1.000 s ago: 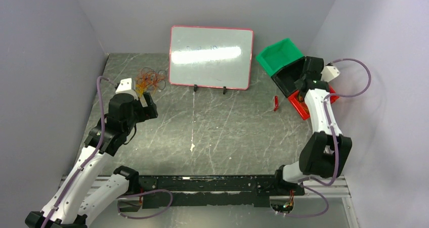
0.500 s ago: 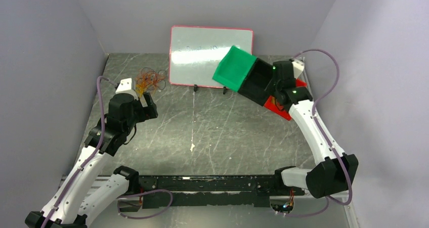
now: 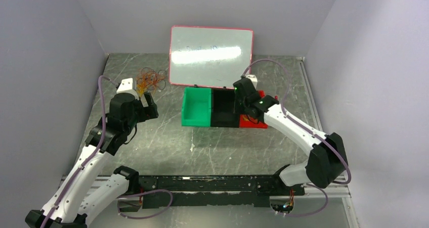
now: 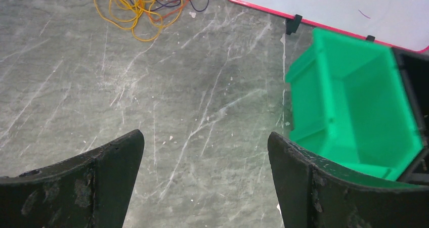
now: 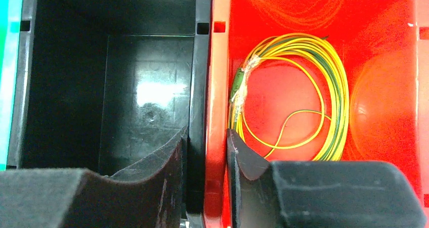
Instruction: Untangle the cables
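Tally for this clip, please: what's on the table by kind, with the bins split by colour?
green bin: 1
black bin: 1
red bin: 1
tangled cable pile: 1
coiled yellow-green cable, lying in the red bin: 1
whiteboard: 1
small red object: 1
Total: 7

Right claw (image 5: 206,136) and joined bins (image 3: 196,119), from far-right corner to middle of table (image 3: 162,142).

The scratched grey desk (image 3: 212,142) bears tangled cables (image 3: 152,79) far left, near an upright whiteboard (image 3: 211,56). A green bin (image 3: 197,109), black bin (image 3: 224,109) and red bin (image 3: 255,124) stand touching mid-desk.
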You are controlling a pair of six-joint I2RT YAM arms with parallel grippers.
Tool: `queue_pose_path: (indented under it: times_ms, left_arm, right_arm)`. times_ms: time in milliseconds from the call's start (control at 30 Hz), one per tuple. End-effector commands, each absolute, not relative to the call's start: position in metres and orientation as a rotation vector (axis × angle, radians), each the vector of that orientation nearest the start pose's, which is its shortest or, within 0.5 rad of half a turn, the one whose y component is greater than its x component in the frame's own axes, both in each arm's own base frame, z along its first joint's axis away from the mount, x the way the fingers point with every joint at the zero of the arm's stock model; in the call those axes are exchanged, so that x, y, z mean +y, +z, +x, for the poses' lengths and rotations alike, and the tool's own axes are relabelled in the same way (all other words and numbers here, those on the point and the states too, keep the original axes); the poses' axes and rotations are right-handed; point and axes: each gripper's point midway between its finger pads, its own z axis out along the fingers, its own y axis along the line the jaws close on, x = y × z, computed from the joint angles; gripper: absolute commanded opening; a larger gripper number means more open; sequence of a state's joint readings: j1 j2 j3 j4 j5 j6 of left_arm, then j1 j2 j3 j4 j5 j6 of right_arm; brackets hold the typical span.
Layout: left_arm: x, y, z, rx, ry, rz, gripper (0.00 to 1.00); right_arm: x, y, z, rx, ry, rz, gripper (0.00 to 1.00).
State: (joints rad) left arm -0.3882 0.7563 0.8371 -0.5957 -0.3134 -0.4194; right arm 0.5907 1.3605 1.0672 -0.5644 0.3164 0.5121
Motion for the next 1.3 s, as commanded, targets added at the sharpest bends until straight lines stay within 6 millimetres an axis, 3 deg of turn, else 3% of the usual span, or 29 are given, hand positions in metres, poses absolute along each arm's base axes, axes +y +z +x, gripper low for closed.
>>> queue_pose_path:
  times_ms: [0,233,733,800,867,967,1133,1267]
  left_arm:
    - [-0.065,0.224,0.257,2.034,-0.184,-0.222,0.97]
    - [-0.067,0.222,0.258,2.042,-0.184,-0.214,0.96]
    - [-0.065,0.221,0.258,2.048,-0.17,-0.221,0.96]
    - [-0.064,0.22,0.259,2.05,-0.161,-0.227,0.97]
    - [-0.064,0.22,0.259,2.047,-0.16,-0.228,1.0]
    - [-0.066,0.218,0.261,2.047,-0.164,-0.204,0.99]
    - [-0.06,0.215,0.266,2.053,-0.108,-0.231,0.99]
    - [-0.056,0.221,0.274,2.039,-0.068,-0.237,0.99]
  right_arm:
    - [0.197,0.147,0.328,2.282,0.232,-0.035,0.0]
    - [0.202,0.102,0.327,2.319,0.189,-0.042,0.0]
    - [0.201,0.074,0.351,2.309,0.066,-0.096,0.0]
    - [0.198,0.076,0.352,2.305,0.051,-0.072,0.11]
    - [0.198,0.081,0.352,2.293,0.066,-0.055,0.4]
    - [0.199,0.09,0.349,2.274,0.098,-0.047,0.61]
    - [0.188,0.113,0.345,2.236,0.078,-0.036,0.7]
    - [0.182,0.144,0.336,2.172,0.123,-0.055,0.73]
